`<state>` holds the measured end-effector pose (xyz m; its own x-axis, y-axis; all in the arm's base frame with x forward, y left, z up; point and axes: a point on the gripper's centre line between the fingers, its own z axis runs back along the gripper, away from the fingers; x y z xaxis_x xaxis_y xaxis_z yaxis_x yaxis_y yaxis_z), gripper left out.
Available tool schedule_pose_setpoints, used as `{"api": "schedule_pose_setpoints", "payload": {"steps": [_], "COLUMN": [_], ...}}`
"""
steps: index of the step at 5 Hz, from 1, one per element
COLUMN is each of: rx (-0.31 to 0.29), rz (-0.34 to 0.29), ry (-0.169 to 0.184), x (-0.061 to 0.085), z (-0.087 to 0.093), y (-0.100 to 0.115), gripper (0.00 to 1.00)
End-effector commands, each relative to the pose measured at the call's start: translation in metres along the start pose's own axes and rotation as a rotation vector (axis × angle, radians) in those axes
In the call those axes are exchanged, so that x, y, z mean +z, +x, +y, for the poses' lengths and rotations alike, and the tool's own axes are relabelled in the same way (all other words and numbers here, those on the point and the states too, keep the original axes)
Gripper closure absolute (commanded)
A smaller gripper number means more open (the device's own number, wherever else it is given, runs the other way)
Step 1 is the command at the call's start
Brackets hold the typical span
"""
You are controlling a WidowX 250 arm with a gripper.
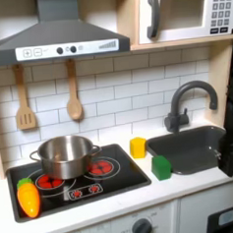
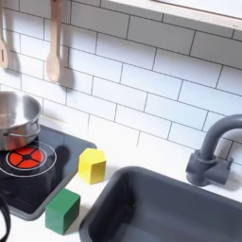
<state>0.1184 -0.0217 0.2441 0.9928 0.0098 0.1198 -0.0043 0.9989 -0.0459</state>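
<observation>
One green block (image 2: pixel 62 210) lies nearest in the second exterior view, on the white table (image 1: pixel 115 202) between the black stovetop (image 1: pixel 130 173) and the dark sink (image 1: pixel 195 154). One yellow block (image 2: pixel 92 164) stands just beside it at its 1 o'clock, apart from it. At the 3 o'clock edge of the first exterior view, the dark end effector (image 1: pixel 231 148) hangs over the sink's far end, cut off by the frame. I cannot tell how far its jaws are parted or whether it grips anything. It is well apart from both blocks. One steel pot (image 1: pixel 64 155) sits at the stovetop's back, between the two burners. One orange-and-green toy vegetable (image 1: pixel 29 196) lies at 7 o'clock. One faucet (image 1: pixel 189 102) arches at the sink's 12 o'clock. Two wooden utensils, a spatula (image 1: pixel 24 101) and a spoon (image 1: pixel 73 92), hang on the tiled wall.
</observation>
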Motion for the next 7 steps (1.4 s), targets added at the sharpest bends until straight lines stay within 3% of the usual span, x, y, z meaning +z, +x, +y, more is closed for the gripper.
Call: {"api": "schedule_pose_setpoints", "payload": {"steps": [1,3,4,7], "rx": [0.0,-0.012,0.014,0.018], "rz": [0.002,-0.004,0.001,-0.026], "ry": [0.0,0.011,0.017,0.038], "x": [0.0,-0.009,-0.011,-0.019], "z": [0.0,0.005,0.01,0.016], "y": [0.0,0.019,0.028,0.062], "gripper": [0.0,0.0,0.0,0.0]}}
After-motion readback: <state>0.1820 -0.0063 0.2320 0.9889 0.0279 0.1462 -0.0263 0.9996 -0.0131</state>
